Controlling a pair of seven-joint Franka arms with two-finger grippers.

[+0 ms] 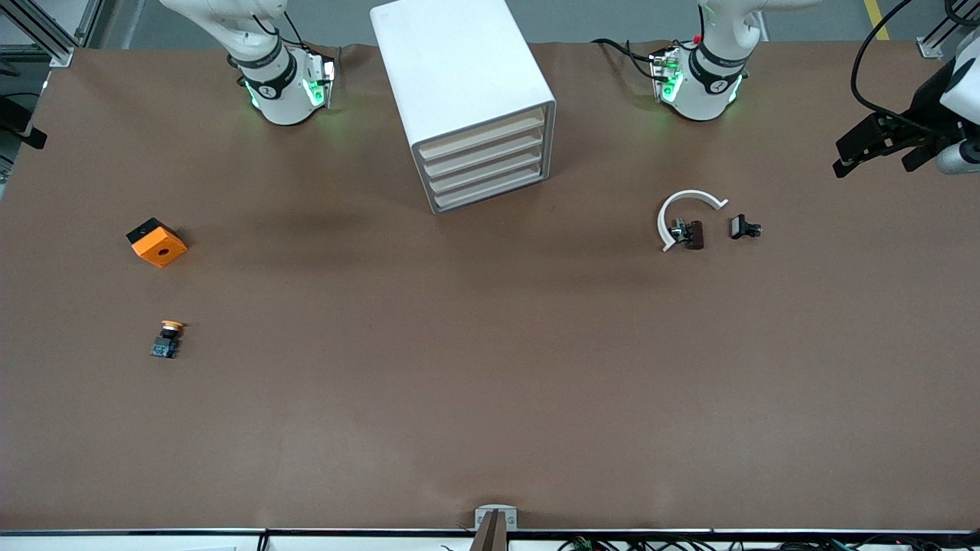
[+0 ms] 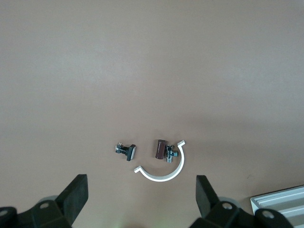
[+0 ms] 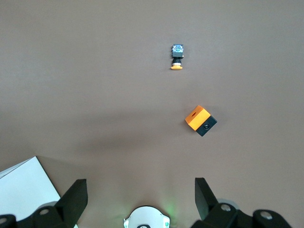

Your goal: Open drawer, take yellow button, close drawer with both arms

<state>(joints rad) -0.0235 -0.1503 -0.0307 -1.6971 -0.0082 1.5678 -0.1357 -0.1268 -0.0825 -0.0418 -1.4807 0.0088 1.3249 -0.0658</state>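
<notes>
The white cabinet (image 1: 452, 61) stands between the two arm bases, and its top drawer (image 1: 482, 132) is pushed in flush like the three below it. The button (image 1: 168, 337) (image 3: 177, 58) lies on its side toward the right arm's end of the table, out on the brown mat. My left hand shows in the front view. My left gripper (image 2: 141, 190) hangs open high over the mat by a white arc (image 2: 164, 171), with nothing between its fingers. Open and holding nothing, my right gripper (image 3: 140, 190) hangs high over the mat in front of its own base (image 3: 146, 217).
An orange block with a black hole (image 1: 156, 242) (image 3: 200, 120) lies farther from the front camera than the button. Small black parts (image 1: 689, 233) (image 1: 744, 227) lie by the white arc (image 1: 685, 218) toward the left arm's end. My left gripper with its cables (image 1: 880, 145) juts in at that end's edge.
</notes>
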